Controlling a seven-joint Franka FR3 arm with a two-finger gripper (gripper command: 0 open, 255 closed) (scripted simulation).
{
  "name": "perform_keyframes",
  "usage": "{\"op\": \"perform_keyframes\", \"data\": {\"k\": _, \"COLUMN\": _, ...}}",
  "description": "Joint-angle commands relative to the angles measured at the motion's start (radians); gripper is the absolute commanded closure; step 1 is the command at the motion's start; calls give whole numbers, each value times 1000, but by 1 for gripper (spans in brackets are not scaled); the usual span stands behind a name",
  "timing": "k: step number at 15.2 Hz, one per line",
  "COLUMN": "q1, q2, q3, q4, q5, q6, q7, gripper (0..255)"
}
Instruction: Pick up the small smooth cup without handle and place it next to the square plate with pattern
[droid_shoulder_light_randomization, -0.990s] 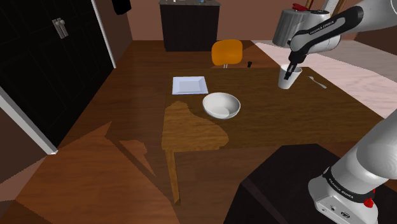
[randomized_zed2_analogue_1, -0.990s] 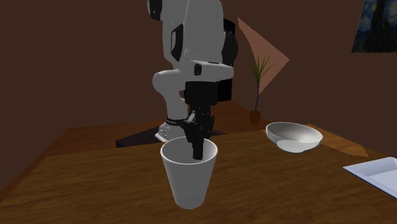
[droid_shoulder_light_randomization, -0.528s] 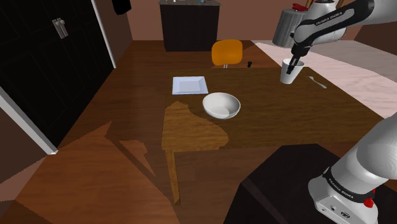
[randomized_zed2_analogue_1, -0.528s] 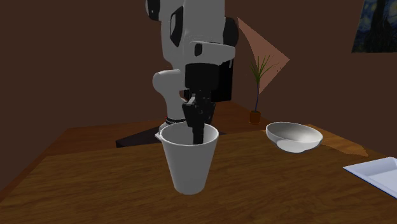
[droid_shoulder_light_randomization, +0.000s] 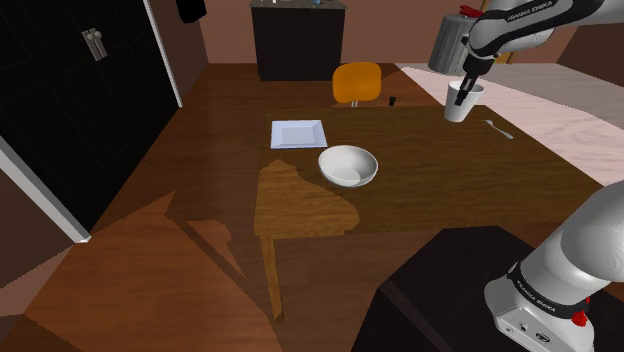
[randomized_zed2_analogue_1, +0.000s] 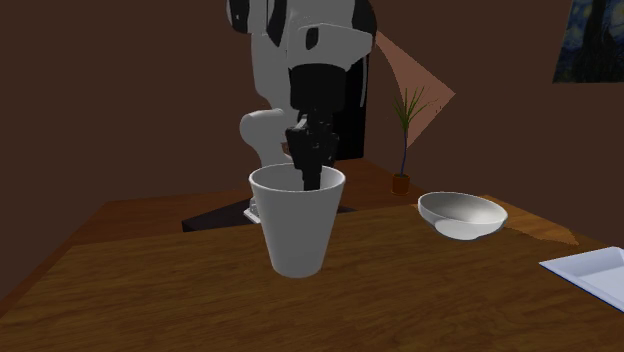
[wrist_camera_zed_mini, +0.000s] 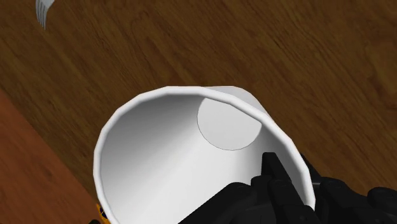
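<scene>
Cup (randomized_zed2_analogue_1: 296, 230), white and without a handle, hangs upright in the gripper (droid_shoulder_light_randomization: 463, 94). The gripper is closed on the cup's wall, with one black finger down inside the rim and the other against the outside (the wrist view shows this pinch at the part of the rim nearest the hand). The inside of the cup is bare, down to its round base.

In the shoulder view the cup is over the far side of the table (droid_shoulder_light_randomization: 450, 200), toward that view's right, and it overlaps the table's far edge. In the second exterior view its base looks slightly raised off the wood, though the gap itself is hard to make out. A fork (droid_shoulder_light_randomization: 498, 128) lies on the table near the cup, on its right in the shoulder view.

The plate (droid_shoulder_light_randomization: 297, 134), pale and square, lies well apart from the cup, toward the shoulder view's left. A white bowl (droid_shoulder_light_randomization: 348, 165) sits just beside the plate, nearer the stand (droid_shoulder_light_randomization: 450, 290). An orange chair (droid_shoulder_light_randomization: 357, 82) stands at the table's far edge, between plate and cup.

The arm comes down on the cup from above.
</scene>
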Motion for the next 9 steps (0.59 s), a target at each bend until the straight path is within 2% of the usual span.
{"op": "perform_keyframes", "data": {"k": 1, "q1": 0, "q2": -10, "q3": 2, "q4": 19, "q5": -2, "q6": -28, "q7": -2, "gripper": 255}}
{"op": "perform_keyframes", "data": {"k": 9, "q1": 3, "q2": -34, "q3": 11, "q4": 104, "q5": -3, "q6": -136, "q7": -7, "gripper": 255}}
